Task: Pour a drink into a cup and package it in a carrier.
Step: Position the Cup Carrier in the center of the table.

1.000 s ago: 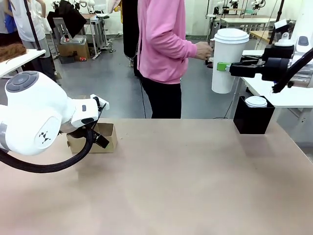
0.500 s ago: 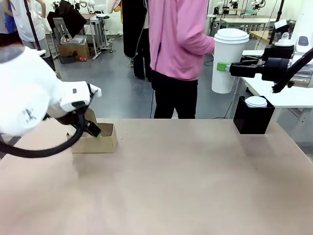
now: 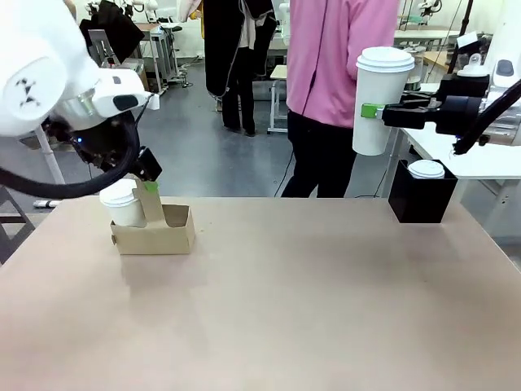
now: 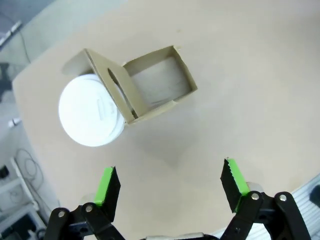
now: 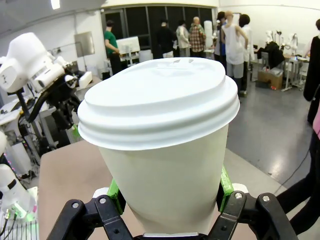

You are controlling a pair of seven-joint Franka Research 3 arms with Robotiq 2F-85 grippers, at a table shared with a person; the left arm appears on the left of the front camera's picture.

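The right end effector (image 3: 374, 112) is clamped on a tall white cup (image 3: 383, 81) with a lid. It holds the cup high up at the far right of the table (image 3: 309, 309). The left end effector (image 3: 151, 181) has its fingers wide apart and holds nothing. It hangs just above the brown carrier (image 3: 169, 236), which sits on the far left of the table. A second cup (image 3: 122, 205) with a lid stands in the carrier's left pocket.

The table is plain and tan. A black box (image 3: 422, 202) stands at its far right. A person in a pink top (image 3: 342, 57) stands past the far edge, in a big room with a grey floor.

The left wrist view looks straight down on the second cup's round lid and the cardboard bottom of the other pocket. The right wrist view shows green pads (image 5: 223, 186) pressing both sides of the tall cup, with more people far back.
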